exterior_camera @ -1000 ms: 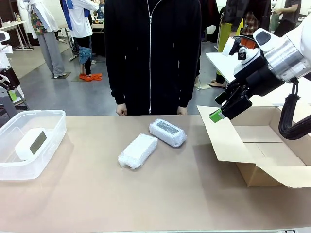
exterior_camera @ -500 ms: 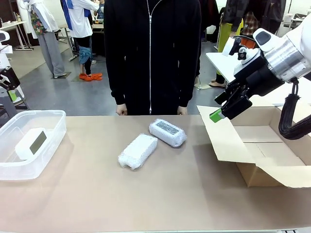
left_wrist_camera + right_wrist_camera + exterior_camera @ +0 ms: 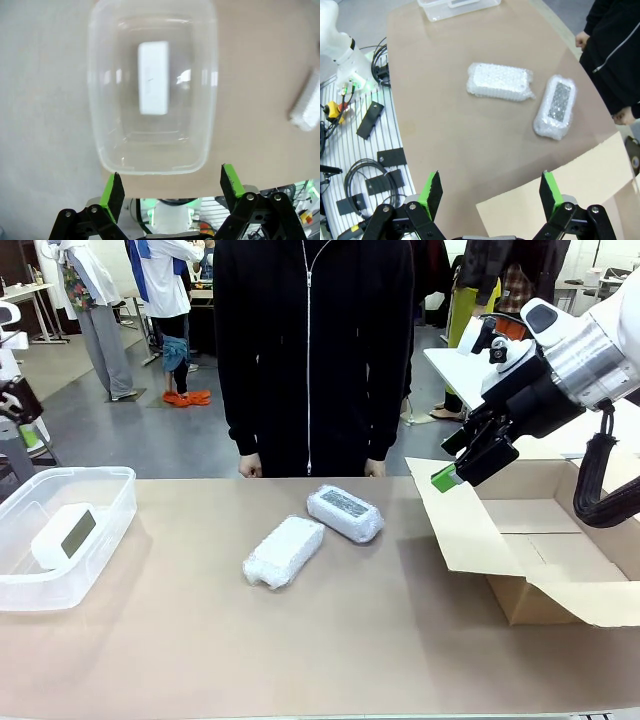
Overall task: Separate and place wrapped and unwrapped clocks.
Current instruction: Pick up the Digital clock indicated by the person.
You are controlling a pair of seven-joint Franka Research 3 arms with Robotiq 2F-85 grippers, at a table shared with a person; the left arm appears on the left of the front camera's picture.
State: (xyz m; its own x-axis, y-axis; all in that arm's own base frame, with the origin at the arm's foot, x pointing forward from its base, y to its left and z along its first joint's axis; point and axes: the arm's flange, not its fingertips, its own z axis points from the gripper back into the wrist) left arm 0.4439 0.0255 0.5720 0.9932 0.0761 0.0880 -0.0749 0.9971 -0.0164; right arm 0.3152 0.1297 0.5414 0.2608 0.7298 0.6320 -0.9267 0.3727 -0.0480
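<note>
Two wrapped clocks in white bubble wrap lie mid-table, one nearer [image 3: 283, 551] and one farther [image 3: 345, 513] with a dark face showing through. From the right wrist they are the left bundle [image 3: 500, 81] and the right bundle [image 3: 556, 106]. The unwrapped clock [image 3: 63, 536] lies in a clear plastic bin [image 3: 70, 475] at the left. My left gripper [image 3: 171, 184] hangs open high above that bin [image 3: 150, 167] and the bare clock [image 3: 154, 77]. My right gripper [image 3: 450, 460] is open in the air over the cardboard box's left flap, holding nothing [image 3: 489, 189].
An open cardboard box [image 3: 540, 540] stands at the right, its flap [image 3: 560, 190] spread toward the middle. A person in a black jacket [image 3: 312, 350] stands at the far edge, hands [image 3: 580, 39] near the table. One bundle shows at the right edge [image 3: 307, 102] of the left wrist view.
</note>
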